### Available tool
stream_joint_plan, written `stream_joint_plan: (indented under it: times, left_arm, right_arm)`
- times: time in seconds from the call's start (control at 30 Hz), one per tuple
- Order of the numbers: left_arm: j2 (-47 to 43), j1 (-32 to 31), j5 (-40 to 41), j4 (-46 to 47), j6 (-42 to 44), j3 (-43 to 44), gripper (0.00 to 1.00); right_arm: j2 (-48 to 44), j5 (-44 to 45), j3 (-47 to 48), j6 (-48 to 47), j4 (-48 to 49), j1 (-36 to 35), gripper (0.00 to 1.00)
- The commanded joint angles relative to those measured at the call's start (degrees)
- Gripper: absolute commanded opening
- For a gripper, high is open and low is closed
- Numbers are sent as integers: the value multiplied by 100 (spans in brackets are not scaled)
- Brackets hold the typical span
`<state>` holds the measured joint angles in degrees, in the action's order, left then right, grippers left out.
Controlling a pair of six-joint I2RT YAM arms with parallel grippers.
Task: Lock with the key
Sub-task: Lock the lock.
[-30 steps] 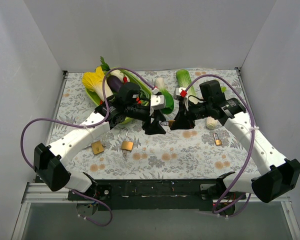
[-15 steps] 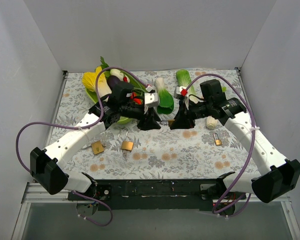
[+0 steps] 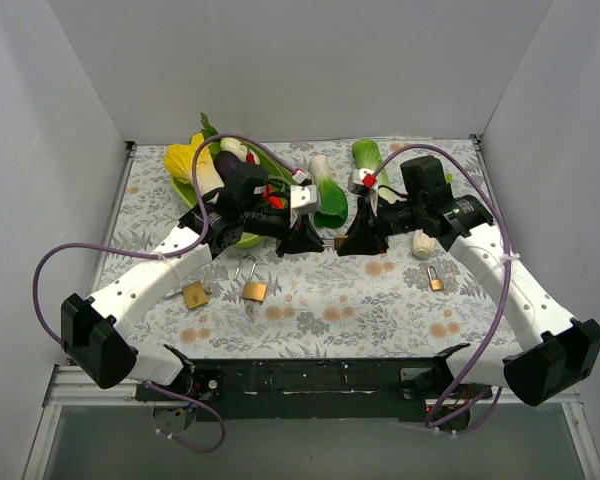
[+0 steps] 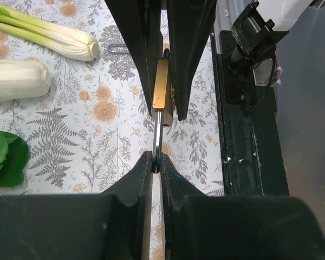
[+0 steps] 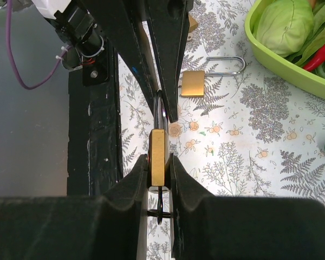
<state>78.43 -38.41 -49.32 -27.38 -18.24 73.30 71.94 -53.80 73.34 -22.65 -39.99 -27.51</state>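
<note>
The flowered table (image 3: 330,312) lies under both my arms, with a green tray (image 5: 290,77) of vegetables at its far left. Above the middle of the cloth my two claws meet tip to tip. My right claw (image 3: 354,241) is clenched on the brass padlock (image 3: 330,241), pads pressed on its two broad faces. My left claw (image 3: 304,240) is pinched tight on its shackle (image 4: 158,138). Both are held off the table, between the tray and the pale stalks on the right.

From above, the lock is only a small gold speck between black fingers, and I cannot make out the key there at all. My left wrist camera shows the shackle plainly: a thin silver bar runs straight from my fingertips (image 4: 145,169) to the top of the brass body. How deep the key sits I cannot tell. My right wrist camera gives the other end, with the dark key (image 5: 160,212) poking out behind my pads toward the lens.

That view also catches a spare padlock (image 5: 193,83) lying flat on the cloth, its shackle swung open. The overhead view adds two more, one near my left arm (image 3: 195,294) and one near my right (image 3: 435,281).
</note>
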Motion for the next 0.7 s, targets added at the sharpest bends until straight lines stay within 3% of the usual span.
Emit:
stream_joint_plan:
  times: [0.0,0.67]
  left_arm:
    - [-12,-35,-367,118,-30,62,0]
    - [58,-158,-570,865,-514,27,0]
  right_arm:
    - [-75,-17,172,68,413,-62,1]
    - [224,141,-294,429,1441,-861,1]
